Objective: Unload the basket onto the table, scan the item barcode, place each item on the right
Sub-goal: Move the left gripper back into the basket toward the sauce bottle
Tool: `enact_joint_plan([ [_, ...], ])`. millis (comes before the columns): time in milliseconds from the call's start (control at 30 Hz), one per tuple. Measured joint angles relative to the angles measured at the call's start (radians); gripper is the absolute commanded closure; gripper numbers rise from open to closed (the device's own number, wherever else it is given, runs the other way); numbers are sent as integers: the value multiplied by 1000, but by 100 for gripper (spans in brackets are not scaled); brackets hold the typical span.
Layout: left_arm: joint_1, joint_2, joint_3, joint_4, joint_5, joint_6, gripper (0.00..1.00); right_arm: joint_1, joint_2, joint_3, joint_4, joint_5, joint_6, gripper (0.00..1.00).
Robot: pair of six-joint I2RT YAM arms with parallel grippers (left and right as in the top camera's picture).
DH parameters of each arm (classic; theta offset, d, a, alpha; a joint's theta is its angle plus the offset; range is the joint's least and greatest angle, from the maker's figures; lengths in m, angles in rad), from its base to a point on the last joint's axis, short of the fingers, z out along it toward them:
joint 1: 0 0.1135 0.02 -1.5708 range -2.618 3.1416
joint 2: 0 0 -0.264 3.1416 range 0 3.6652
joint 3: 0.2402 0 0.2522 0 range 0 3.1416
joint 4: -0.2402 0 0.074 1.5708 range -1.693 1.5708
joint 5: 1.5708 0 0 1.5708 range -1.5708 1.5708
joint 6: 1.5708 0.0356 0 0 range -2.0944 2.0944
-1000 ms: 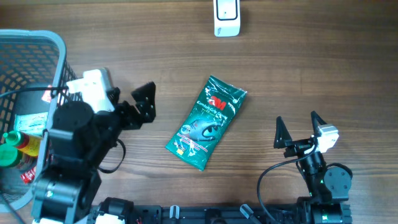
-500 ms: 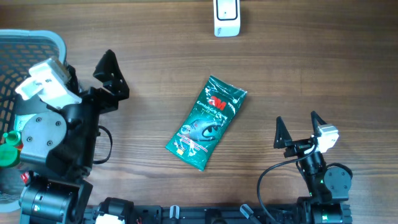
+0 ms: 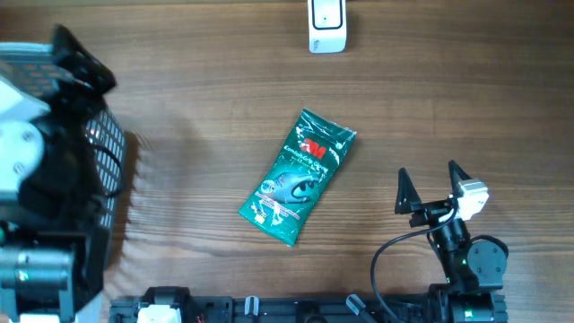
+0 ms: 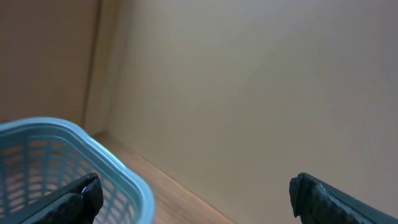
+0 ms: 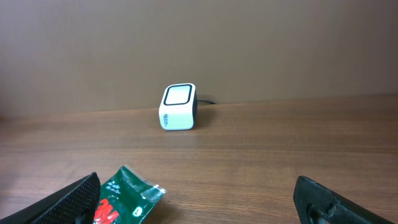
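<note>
A second ago the left arm hung beside the pouch; it has since swung away to the table's 9 o'clock side and now sits high over the blue basket [image 4: 56, 126], its bulk blurred in the overhead view and covering most of the mesh. The right arm has not shifted. Nearest to us, at about 5 o'clock on the wooden table [image 3: 466, 90], the right gripper [image 3: 428, 175] points toward 12 o'clock with its two black fingers spread wide and nothing between them. The left gripper [image 4: 194, 186] is likewise spread wide and empty: in its wrist view we see one fingertip at each lower corner, the basket rim low at 8 o'clock and a plain tan wall beyond. Farther in, at the centre of the table, the green pouch [image 3: 298, 178] lies flat, printed face up, its long axis running from 7 o'clock to 1 o'clock, well apart from both grippers; it is at 10 o'clock from the right gripper. Farthest off, at 12 o'clock near the table's far edge, the white scanner [image 3: 326, 25] stands well beyond the pouch; in the right wrist view its pale window faces the near side of the table.
</note>
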Motion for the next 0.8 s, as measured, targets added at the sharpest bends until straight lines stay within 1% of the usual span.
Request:
enact_joint_plan([
  [67, 61, 44, 37, -21, -6, 0, 0, 0, 0, 0, 0, 0, 0, 0],
  [233, 128, 69, 40, -75, -11, 0, 0, 0, 0, 0, 0, 0, 0, 1],
  [700, 316, 70, 40, -76, -11, 0, 0, 0, 0, 0, 0, 0, 0, 0],
  [800, 375, 74, 40, -77, -11, 0, 0, 0, 0, 0, 0, 0, 0, 0],
])
